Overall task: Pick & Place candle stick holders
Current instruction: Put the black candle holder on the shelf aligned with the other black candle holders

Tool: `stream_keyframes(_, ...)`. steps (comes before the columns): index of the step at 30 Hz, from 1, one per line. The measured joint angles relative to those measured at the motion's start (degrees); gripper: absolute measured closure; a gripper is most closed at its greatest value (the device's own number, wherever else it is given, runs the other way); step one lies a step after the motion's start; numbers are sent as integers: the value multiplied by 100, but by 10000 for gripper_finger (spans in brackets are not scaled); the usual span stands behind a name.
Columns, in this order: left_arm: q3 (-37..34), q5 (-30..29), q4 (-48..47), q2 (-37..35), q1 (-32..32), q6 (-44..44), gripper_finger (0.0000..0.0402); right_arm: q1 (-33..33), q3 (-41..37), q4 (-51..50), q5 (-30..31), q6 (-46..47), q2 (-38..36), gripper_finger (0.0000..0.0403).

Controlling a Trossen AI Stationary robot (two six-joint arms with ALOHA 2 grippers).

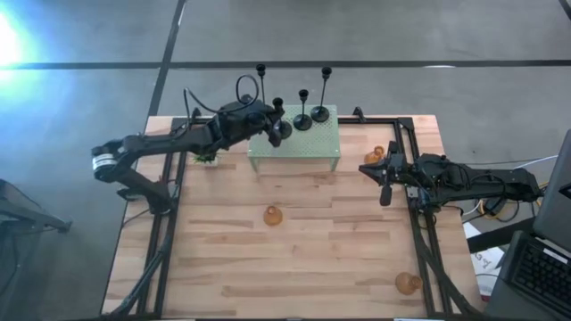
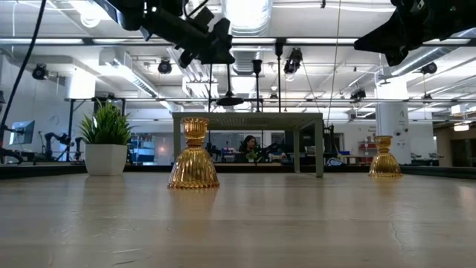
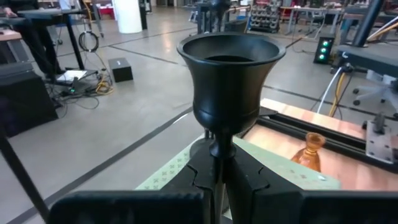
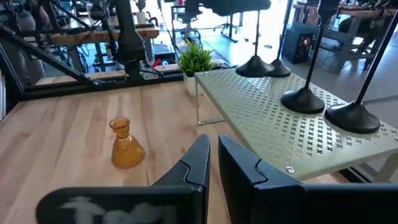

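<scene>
My left gripper [image 1: 273, 121] is over the left part of the pale green perforated stand [image 1: 308, 147], shut on a black candle stick holder [image 3: 230, 74]. Its round base [image 2: 229, 100] hangs just above the stand's top. Two more black holders [image 1: 302, 120] [image 1: 319, 112] stand on their bases on the stand. A third, tall one [image 1: 260, 80] rises behind my gripper. Amber holders stand on the table at the middle [image 1: 273, 215], near the stand's right end [image 1: 375, 155] and at the near right [image 1: 409, 283]. My right gripper [image 1: 386, 183] hovers shut at the table's right side. My left gripper pinches the black holder's thin stem [image 3: 216, 163] just below the cup, between its two fingers. The fingers [image 3: 249, 180] come level from the table's left and lie across the stem. The holder stands upright, cup up, its base clear of the stand's top.
A small green potted plant [image 1: 206, 157] stands on the table left of the stand. Black frame rails [image 1: 417, 241] run along the table's left and right sides. Bare wood lies between the stand and the near edge, apart from the middle amber holder.
</scene>
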Motion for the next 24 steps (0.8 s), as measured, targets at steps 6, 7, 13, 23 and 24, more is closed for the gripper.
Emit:
stream_keyframes(6,-2,-3,44,29,201,-17,384,0,0,2,-1,-8,0,374)
stream_keyframes(7,-2,-2,46,29,236,-24,384,0,0,4,1,-19,0,374)
stream_keyframes(13,-7,-4,91,31,395,-100,384,0,0,73,1,-108,0,374)
stream_keyframes(23,-11,152,82,33,452,-64,384,0,0,269,1,-280,-4,374)
stream_keyframes(24,-11,227,81,33,452,-31,384,0,0,267,1,-290,-4,374)
